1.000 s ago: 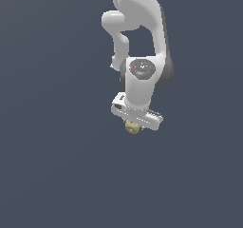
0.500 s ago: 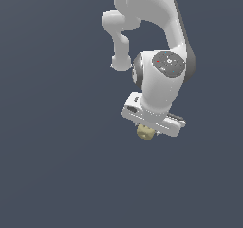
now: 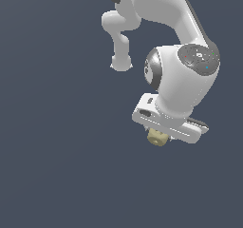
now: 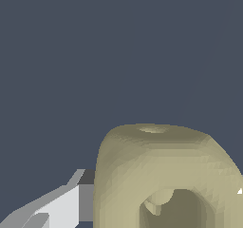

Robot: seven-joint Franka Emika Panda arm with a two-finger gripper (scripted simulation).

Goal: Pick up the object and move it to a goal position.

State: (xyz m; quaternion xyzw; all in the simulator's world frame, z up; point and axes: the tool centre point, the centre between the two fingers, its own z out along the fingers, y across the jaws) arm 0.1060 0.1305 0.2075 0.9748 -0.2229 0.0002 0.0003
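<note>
Exterior view: the white Panda arm (image 3: 166, 13) is reaching down from above and is carrying its gripper (image 3: 161, 136) over a plain dark grey-blue ground (image 3: 57, 165). The rounded wrist housing (image 3: 182, 80) is sitting directly above the flat white hand body (image 3: 168, 122), which is tilting down toward the exterior view's right. The cube (image 3: 157, 137), pale yellow-beige and knobbly, is showing just under the hand body, tucked up against its underside, clear of the ground (nothing is touching it from below).

Wrist view: the cube (image 4: 166, 175) is filling much of the frame, its rounded corners and one dark hollow facing the camera. One finger (image 4: 57, 205), white with a dark grey pad, is pressing flat against the cube's side; the opposite finger is lying out of sight behind the cube. The fingers are therefore standing only as far apart as the cube is wide, clamping it between them, with the cube sitting at the fingertips and projecting a little beyond them.
</note>
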